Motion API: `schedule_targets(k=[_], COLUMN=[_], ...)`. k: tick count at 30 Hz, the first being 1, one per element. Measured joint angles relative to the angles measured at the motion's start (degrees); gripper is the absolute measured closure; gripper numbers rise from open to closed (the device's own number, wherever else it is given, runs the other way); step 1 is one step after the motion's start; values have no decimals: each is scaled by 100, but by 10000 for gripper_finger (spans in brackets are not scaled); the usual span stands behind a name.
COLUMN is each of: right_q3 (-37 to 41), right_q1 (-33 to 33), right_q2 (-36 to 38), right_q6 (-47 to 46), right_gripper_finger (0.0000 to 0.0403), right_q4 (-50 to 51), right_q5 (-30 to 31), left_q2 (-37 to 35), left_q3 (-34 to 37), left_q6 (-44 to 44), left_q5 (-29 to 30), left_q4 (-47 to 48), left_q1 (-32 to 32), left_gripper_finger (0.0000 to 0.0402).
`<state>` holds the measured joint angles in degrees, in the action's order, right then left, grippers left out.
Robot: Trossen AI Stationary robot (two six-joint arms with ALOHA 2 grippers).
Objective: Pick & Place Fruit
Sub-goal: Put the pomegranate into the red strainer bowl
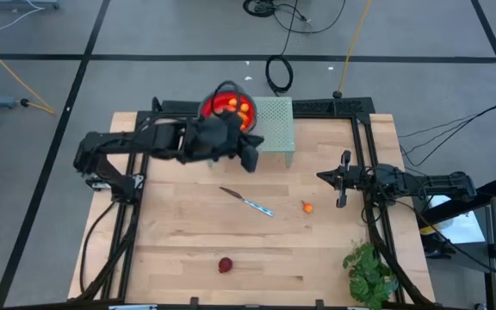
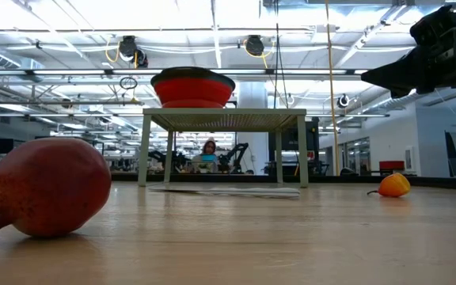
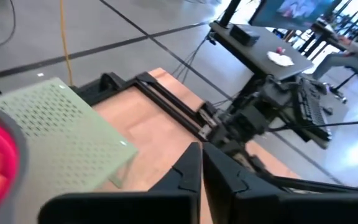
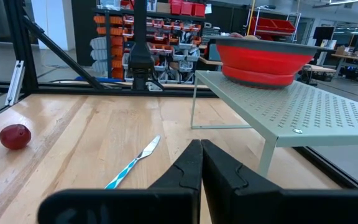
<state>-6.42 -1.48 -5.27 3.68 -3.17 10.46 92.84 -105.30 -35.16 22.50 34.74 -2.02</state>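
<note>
A red bowl (image 1: 227,105) holding orange fruit pieces (image 1: 241,108) stands on a pale green perforated stand (image 1: 274,125) at the table's far middle. A small orange fruit (image 1: 307,207) lies on the table right of centre. A dark red round fruit (image 1: 226,264) lies near the front edge. My left gripper (image 1: 250,156) hangs raised just in front of the bowl and stand, shut and with nothing in it (image 3: 201,165). My right gripper (image 1: 339,177) waits at the table's right side, shut with nothing in it (image 4: 201,155).
A thin silver knife with a blue handle (image 1: 248,203) lies at the table's centre. A green leafy plant (image 1: 370,271) sits at the near right corner. Bare wood lies between the knife and the dark red fruit.
</note>
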Motion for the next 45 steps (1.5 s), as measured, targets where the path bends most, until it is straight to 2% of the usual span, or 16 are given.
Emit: schedule_targets(k=[10, 17, 23, 38, 45], right_q3=[0, 1, 0, 1, 1], right_q1=[1, 1, 0, -2, -2], right_q2=[1, 0, 0, -1, -1], right_q6=[0, 0, 0, 0, 0], right_gripper_finger=[403, 403, 403, 403, 403], right_q4=[1, 1, 1, 342, 342], right_q5=[-2, -2, -4, -9, -10], left_q2=[0, 0, 49, 1200, 1807], left_q3=[0, 0, -2, -2, -2], left_q6=[-752, -1187, -1909, -5505, -6884], left_q5=[967, 1620, 1698, -320, -1173], left_q4=[1, 3, 9, 236, 214], left_q1=[-1065, -1580, -1825, -2450, -2754], left_gripper_finger=[399, 400, 400, 400, 399])
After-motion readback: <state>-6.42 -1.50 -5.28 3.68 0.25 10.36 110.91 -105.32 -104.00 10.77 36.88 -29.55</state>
